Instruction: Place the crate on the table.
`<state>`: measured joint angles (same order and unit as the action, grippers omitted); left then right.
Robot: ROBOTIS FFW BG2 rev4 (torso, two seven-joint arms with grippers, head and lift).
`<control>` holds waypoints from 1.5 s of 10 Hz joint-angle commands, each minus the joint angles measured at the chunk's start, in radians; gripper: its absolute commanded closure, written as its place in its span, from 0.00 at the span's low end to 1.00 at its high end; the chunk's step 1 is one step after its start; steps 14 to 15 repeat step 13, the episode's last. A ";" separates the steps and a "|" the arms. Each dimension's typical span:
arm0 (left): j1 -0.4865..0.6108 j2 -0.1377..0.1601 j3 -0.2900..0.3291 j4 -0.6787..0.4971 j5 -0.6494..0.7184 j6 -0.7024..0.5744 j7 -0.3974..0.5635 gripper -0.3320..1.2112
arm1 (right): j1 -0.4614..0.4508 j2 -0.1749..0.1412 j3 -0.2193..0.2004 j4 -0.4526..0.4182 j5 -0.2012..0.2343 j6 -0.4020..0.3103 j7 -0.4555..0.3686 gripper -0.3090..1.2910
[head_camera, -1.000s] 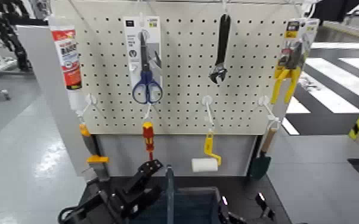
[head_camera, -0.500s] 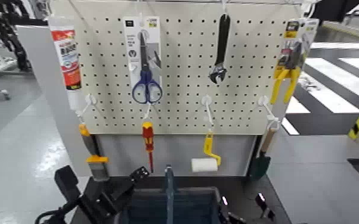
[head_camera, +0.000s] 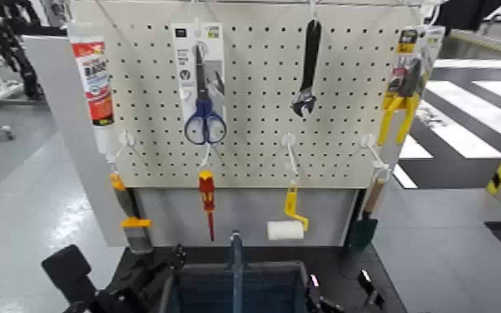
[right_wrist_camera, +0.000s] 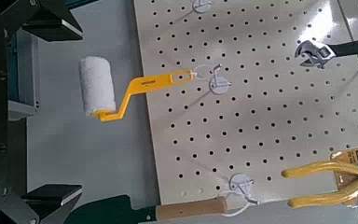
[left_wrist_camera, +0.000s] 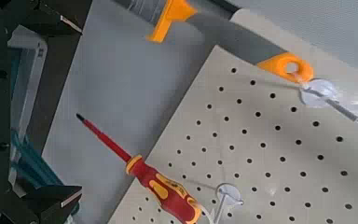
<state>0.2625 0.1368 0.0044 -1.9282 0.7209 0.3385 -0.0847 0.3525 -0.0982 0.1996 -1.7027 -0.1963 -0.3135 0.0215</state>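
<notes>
1. Check the table [head_camera: 341, 260]: it sits below the pegboard [head_camera: 254, 91].
2. Locate the crate [head_camera: 235, 287] resting on the table at the near edge.
3. Left end effector [head_camera: 150, 283] and right end effector [head_camera: 337, 300] flank the crate; both are open and empty.
4. Judged step: withdraw both arms clear.

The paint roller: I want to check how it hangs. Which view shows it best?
The right wrist view: the roller and its yellow handle show whole, hooked on the pegboard. The head view shows it small, low on the board. The left wrist view does not show it.
</notes>
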 commanded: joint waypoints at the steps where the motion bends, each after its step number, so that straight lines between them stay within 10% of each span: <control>1: 0.066 -0.011 -0.017 -0.002 -0.233 -0.179 0.005 0.28 | 0.002 0.000 -0.002 -0.002 0.000 -0.001 0.000 0.28; 6: 0.129 0.014 -0.070 0.006 -0.529 -0.435 0.095 0.28 | 0.005 0.002 -0.003 -0.005 0.000 -0.001 0.000 0.28; 15: 0.142 0.024 -0.089 0.008 -0.575 -0.484 0.146 0.28 | 0.005 -0.002 -0.005 -0.006 -0.002 0.002 0.002 0.28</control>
